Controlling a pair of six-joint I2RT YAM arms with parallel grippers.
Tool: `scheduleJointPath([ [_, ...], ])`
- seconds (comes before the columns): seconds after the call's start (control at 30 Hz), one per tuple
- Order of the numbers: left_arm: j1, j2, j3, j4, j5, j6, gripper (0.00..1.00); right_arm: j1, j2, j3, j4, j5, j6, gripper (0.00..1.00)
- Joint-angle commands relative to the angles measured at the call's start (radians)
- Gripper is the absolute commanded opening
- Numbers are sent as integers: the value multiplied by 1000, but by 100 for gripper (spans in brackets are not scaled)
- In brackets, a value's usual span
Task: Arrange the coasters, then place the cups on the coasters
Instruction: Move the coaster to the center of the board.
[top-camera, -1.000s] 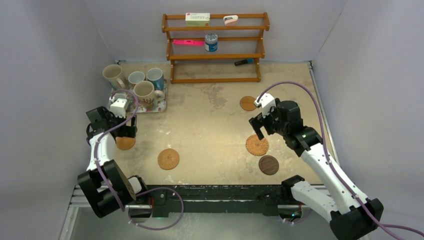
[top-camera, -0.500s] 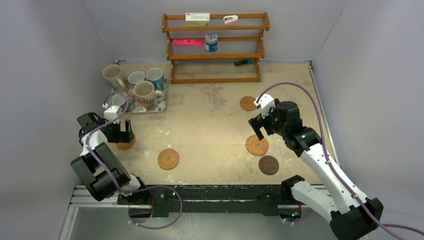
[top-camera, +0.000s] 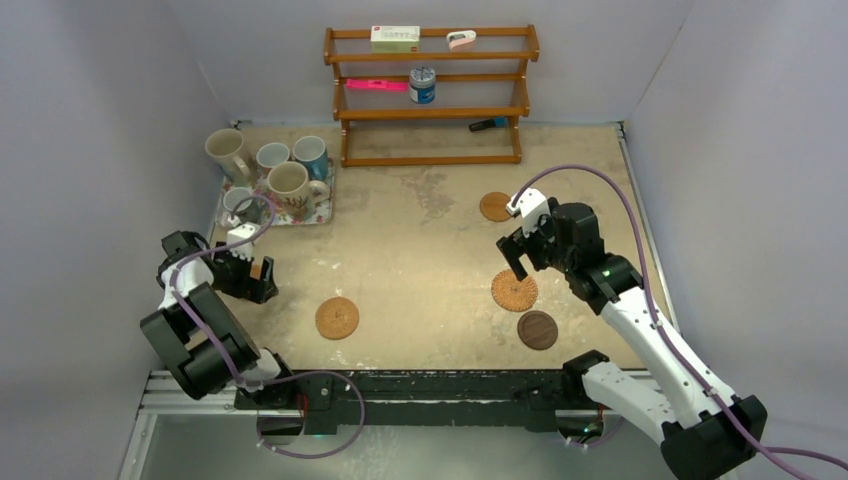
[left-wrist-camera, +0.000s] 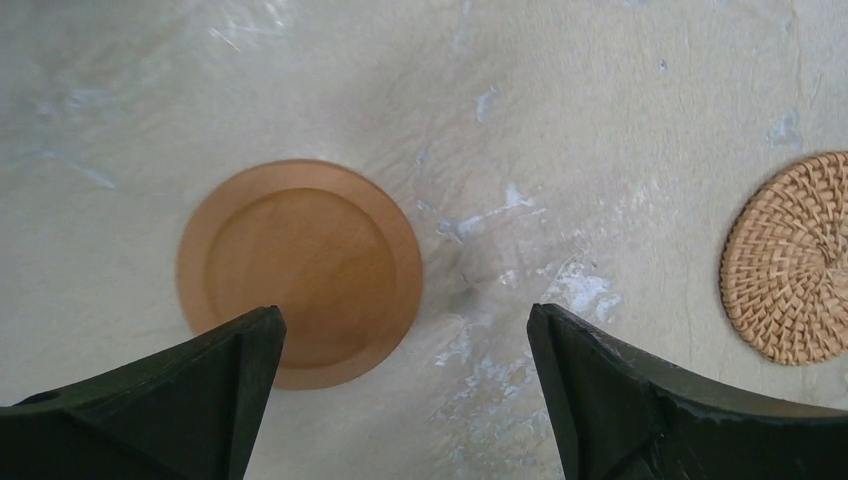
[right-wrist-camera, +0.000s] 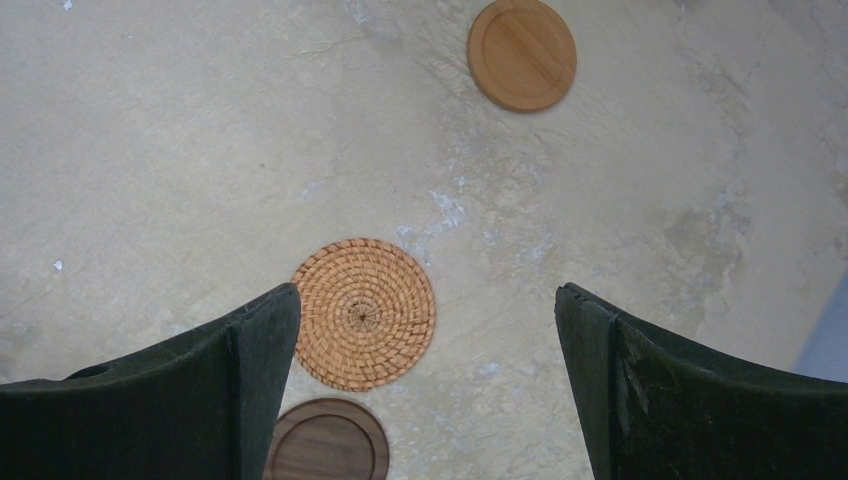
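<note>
A smooth tan-orange wooden coaster lies on the table, its near edge partly behind my left finger. My left gripper hovers open over the table just right of it, holding nothing. In the top view the left gripper hides most of that coaster. A woven coaster lies to its right. My right gripper hangs open above another woven coaster, with a dark brown coaster nearer and a smooth orange coaster farther. Several cups stand at the far left.
The cups stand on or beside a floral tray at the back left. A wooden rack stands against the back wall with a tin can and small items. Grey walls close in on three sides.
My left gripper has swung down and turned over the smooth orange coaster, uncovering the small cup on the tray. The right arm has not moved.
</note>
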Motion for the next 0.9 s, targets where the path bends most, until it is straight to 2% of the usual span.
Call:
scheduleJointPath([
  [0.0,0,70,61,-113,48,137,100,5,-21,-10,24,24,-13,99],
  [0.17,-76,59,33,-110,-5,147,100,7,-20,-10,26,27,-13,99],
  [0.37,-271,12,-35,-39,-113,68,100,7,-23,-12,26,29,-14,99],
  [0.67,-440,85,29,-43,-140,-6,100,10,-34,-23,29,32,-18,99],
  [0.87,-599,95,57,-22,-190,-85,100,12,-35,-25,31,32,-19,99],
])
